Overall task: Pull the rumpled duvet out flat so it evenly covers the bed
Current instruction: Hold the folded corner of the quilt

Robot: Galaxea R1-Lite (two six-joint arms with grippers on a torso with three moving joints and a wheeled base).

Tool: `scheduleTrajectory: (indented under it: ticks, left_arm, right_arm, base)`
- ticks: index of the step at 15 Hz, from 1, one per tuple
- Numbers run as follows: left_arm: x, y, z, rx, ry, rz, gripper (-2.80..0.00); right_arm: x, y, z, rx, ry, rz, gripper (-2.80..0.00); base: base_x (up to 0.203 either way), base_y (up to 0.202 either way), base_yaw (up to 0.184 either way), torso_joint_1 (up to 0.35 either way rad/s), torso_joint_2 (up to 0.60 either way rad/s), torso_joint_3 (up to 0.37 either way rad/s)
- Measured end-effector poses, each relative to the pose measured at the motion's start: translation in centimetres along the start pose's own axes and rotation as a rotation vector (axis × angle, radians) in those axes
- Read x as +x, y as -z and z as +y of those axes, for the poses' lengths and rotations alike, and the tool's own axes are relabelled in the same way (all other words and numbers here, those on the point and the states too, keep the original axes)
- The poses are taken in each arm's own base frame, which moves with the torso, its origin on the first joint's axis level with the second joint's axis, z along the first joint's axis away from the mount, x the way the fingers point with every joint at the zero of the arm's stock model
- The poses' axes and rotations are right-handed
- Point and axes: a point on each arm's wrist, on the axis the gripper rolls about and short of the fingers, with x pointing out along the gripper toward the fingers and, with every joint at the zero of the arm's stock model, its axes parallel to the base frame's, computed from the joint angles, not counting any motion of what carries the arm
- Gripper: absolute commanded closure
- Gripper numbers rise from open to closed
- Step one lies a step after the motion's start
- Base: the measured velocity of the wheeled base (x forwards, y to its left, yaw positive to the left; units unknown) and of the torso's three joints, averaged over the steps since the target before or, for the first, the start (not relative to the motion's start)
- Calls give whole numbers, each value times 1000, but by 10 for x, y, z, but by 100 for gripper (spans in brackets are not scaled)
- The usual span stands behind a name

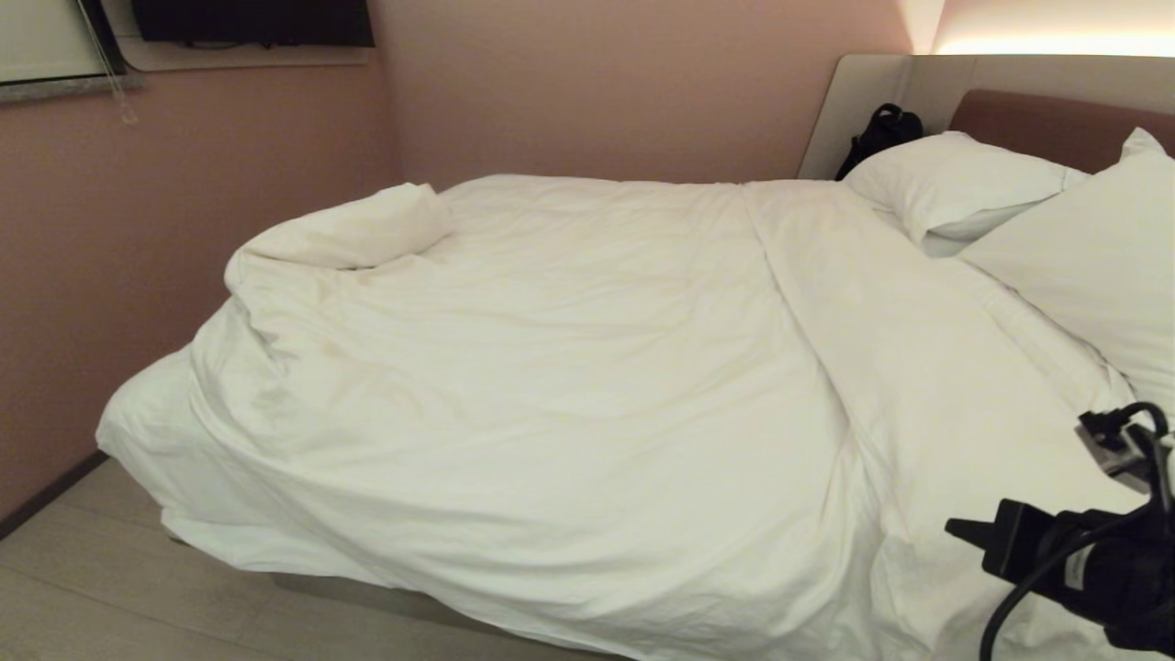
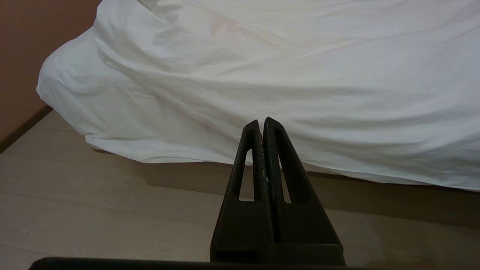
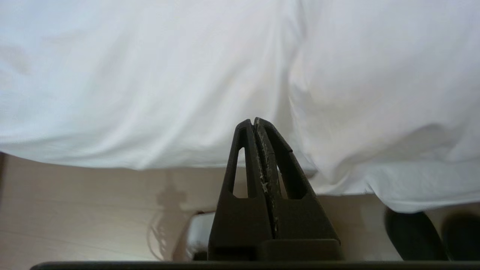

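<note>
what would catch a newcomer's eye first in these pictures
The big white duvet fills the bed, with its far left corner folded back into a puffy lump and its near edge hanging toward the floor. Two plump pillows lean at the headboard on the right. The right tool, shut and empty, sits low at the near right edge.

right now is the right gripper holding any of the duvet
No, the right gripper is shut on nothing, its tips short of the duvet.

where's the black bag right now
In the head view the black bag sits at the far head end of the bed, propped against the headboard, just left of the far pillow.
</note>
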Motion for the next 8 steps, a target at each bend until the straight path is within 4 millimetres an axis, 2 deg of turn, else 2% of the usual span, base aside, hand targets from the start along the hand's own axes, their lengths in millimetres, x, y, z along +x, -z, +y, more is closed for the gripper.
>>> scheduleTrajectory:
  ticks: [3, 5, 8]
  left_arm:
    - [0, 0, 0, 0, 0, 0, 0]
    - [0, 0, 0, 0, 0, 0, 0]
    - [0, 0, 0, 0, 0, 0, 0]
  right_arm:
    - [-39, -17, 5, 13, -53, -82, 0]
    - [-71, -24, 5, 20, -102, -140, 0]
    - [-123, -23, -4, 28, -191, -212, 0]
  base:
    - [0, 0, 0, 0, 0, 0]
    - [0, 0, 0, 0, 0, 0]
    - [0, 0, 0, 0, 0, 0]
